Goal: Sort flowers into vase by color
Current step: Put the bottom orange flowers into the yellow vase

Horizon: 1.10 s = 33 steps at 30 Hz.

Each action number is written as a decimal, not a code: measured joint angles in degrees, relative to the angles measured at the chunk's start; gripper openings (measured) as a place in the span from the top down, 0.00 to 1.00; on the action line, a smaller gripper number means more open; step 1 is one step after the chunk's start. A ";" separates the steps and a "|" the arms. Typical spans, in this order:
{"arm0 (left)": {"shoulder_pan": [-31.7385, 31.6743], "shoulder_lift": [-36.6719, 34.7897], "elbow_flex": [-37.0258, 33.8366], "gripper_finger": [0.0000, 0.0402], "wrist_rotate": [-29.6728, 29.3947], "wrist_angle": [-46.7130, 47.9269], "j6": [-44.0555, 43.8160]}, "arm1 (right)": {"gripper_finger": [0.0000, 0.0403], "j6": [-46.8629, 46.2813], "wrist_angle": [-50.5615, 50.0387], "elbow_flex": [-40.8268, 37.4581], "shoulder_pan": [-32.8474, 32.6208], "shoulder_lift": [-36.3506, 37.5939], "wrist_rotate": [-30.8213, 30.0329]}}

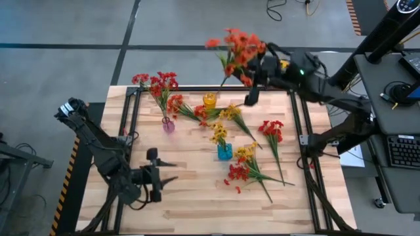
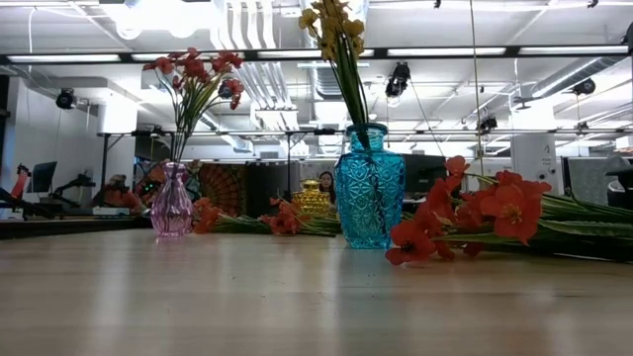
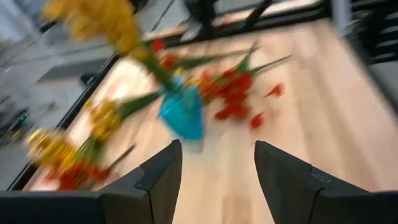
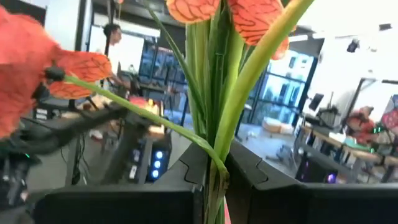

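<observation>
Lying scattered over a pale wooden table (image 1: 197, 196) are artificial flowers with thin green stems and clusters of small blooms in red, orange-red and yellow. Seen from above, a pink vase (image 1: 168, 125) near the left of the table holds red sprigs (image 1: 159, 84). A blue vase (image 1: 224, 151) near the middle holds yellow sprigs (image 1: 219, 134). A small yellow vase (image 1: 209, 100) stands toward the far edge, with loose orange-red and yellow sprigs lying just beside it. More loose sprigs lie to the right of the blue vase: a red one (image 1: 272, 130) and a mixed red and yellow bunch (image 1: 244, 165), with a few fallen red petals near it.

The right gripper (image 1: 251, 96) is raised over the far edge of the table, near the yellow vase. Its fingers are pressed together on the green stems of an orange-red sprig (image 1: 237, 51), whose blooms stand up and out beyond the table's far edge. In the right wrist view the stems (image 4: 214, 124) are pinched tight between the two dark fingers.

The left gripper (image 1: 172, 170) is well above the near left part of the table, pointing toward the blue vase. Its fingers (image 3: 158, 180) are spread apart, with nothing between them.
</observation>
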<state>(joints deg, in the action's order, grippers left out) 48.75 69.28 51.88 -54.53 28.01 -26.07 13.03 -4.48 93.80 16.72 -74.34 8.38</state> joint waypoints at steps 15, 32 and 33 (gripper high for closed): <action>-0.11 -0.82 -0.02 0.57 -4.75 7.73 -6.01 | 0.94 -13.18 33.16 -24.85 20.45 -5.85 14.80; -0.26 -0.92 -0.02 0.57 -8.03 8.24 -5.95 | 0.94 -22.92 57.32 -31.67 20.93 -21.75 14.14; -0.26 -0.92 -0.02 0.57 -8.03 8.49 -5.94 | 0.94 -22.94 56.91 -31.14 20.95 -22.43 14.14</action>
<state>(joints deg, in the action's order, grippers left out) 48.49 68.36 51.86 -62.56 36.50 -32.01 -9.91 52.44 62.66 37.67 -96.77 22.52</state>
